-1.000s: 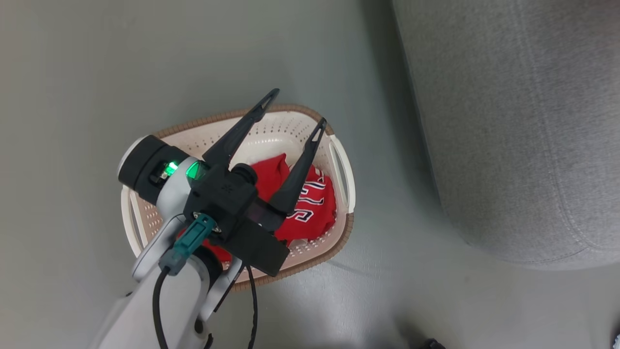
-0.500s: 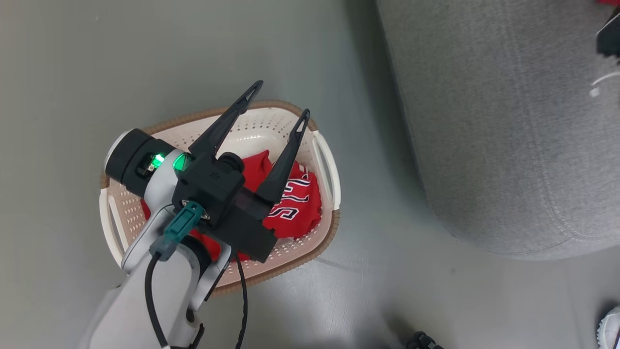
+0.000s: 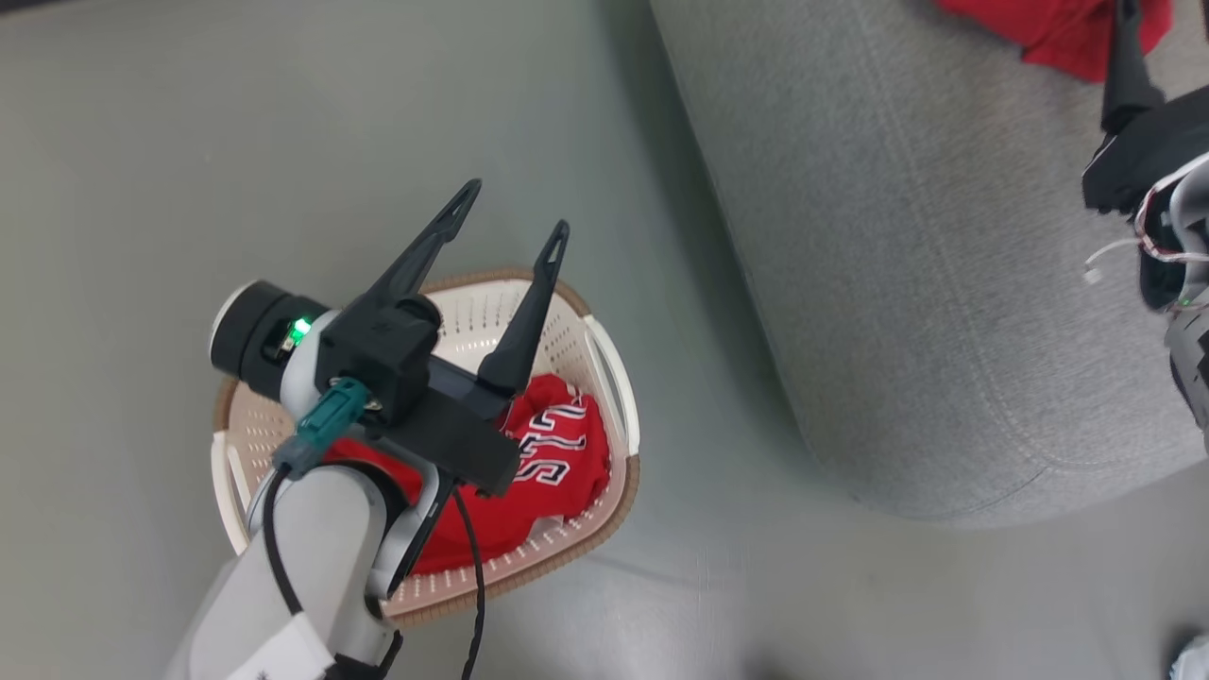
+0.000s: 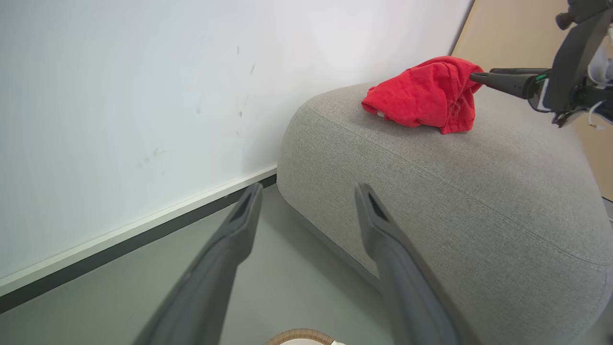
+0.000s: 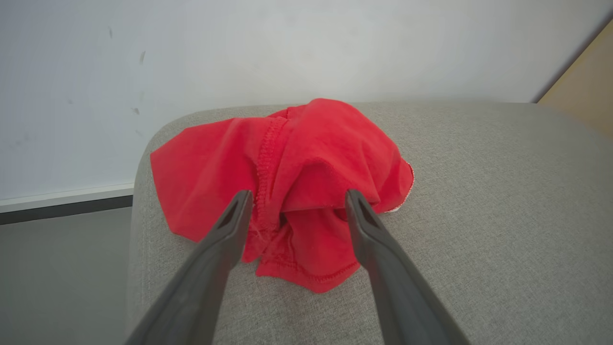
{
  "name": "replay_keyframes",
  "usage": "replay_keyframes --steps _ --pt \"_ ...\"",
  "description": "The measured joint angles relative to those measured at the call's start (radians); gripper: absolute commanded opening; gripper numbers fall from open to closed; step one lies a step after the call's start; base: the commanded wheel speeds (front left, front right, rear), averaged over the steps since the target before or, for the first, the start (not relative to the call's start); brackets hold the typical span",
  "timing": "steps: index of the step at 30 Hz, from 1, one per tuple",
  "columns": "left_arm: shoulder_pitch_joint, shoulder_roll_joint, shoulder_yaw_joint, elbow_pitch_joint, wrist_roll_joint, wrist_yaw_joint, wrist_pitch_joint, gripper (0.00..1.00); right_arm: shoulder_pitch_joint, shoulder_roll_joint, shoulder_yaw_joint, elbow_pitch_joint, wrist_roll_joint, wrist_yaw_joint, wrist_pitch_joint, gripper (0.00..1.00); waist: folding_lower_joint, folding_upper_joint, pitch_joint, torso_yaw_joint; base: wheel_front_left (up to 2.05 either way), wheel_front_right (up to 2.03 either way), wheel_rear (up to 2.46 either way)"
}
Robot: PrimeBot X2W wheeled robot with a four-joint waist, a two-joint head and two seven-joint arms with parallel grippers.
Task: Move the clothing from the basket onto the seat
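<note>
Seat (image 3: 945,283): head view, 2 o'clock; plain red garment (image 5: 297,158) lies on it.
Basket (image 3: 482,316): 7 o'clock, on floor; holds jersey (image 3: 557,453).
Jersey: judged light, limp, non-fragile; pinch raised fold.
Left gripper (image 3: 513,210): fingers spread, empty, above basket.
Right gripper (image 5: 298,194): fingers spread, straddling plain red garment.

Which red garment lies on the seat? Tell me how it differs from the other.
The plain red garment, crumpled on the grey seat at the open right gripper. The other, a jersey with lettering, lies in the basket.
</note>
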Motion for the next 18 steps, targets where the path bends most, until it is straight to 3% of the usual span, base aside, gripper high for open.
replay_keyframes --steps 9,18 --pt "0.035 -0.033 0.038 0.091 -0.047 0.017 -0.059 1.0 0.03 0.006 0.015 -0.057 -0.039 0.028 0.0 1.0 -0.0001 -0.0001 -0.124 0.015 0.0 0.0 0.0" --pt "0.099 -0.019 0.11 0.175 -0.094 0.036 -0.117 1.0 0.107 0.077 0.046 -0.151 -0.072 0.056 0.0 1.0 -0.0001 -0.0001 -0.252 0.06 0.0 0.0 0.0"
